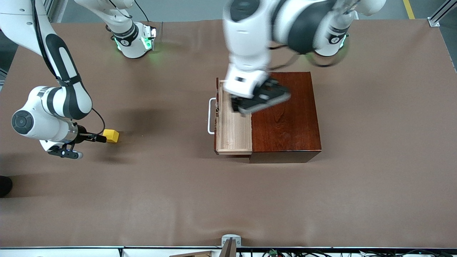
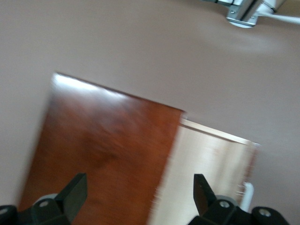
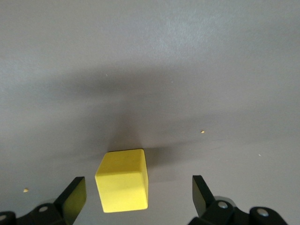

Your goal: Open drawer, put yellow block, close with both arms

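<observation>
Brown matte tabletop bears glossy box, yellow block.

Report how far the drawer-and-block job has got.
Done: the drawer stands pulled out and empty. In hand: the right claw, open, hovers above the yellow block on the table. The left claw is open over the box. Left: lift, drop in, close.
</observation>
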`<act>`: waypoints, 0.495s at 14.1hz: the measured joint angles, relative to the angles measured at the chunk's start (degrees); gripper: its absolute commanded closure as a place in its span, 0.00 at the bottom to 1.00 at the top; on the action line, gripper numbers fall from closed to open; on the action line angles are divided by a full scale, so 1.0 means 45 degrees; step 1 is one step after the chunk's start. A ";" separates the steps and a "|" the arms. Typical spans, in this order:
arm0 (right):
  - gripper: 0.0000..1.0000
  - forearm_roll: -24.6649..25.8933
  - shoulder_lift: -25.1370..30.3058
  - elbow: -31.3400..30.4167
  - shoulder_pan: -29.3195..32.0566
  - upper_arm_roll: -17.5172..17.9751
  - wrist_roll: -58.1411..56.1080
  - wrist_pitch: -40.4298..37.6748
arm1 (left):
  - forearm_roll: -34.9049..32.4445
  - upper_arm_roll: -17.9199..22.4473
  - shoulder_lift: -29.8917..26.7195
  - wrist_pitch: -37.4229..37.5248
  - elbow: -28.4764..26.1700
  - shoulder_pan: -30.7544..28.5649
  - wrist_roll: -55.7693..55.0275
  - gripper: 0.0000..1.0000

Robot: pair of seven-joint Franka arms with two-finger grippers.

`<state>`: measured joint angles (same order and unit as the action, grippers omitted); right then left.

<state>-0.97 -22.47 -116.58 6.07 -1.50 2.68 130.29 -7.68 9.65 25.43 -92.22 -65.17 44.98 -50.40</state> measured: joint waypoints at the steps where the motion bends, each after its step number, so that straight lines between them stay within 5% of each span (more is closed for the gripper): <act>1: 0.00 0.0000 -0.0006 -0.0304 -0.0001 0.0002 0.0000 0.0421 | 0.0002 -0.0005 -0.0224 0.0169 -0.0025 -0.0615 0.1133 0.00; 7: 0.00 -0.0024 -0.0010 -0.0966 -0.0004 0.0023 0.0013 0.1021 | 0.0233 -0.0074 -0.1294 0.1184 -0.0078 -0.3364 0.5466 0.00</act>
<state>-1.08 -22.51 -120.92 6.06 -1.39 2.74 134.89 -6.63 9.32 19.61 -86.89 -65.52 29.84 -25.80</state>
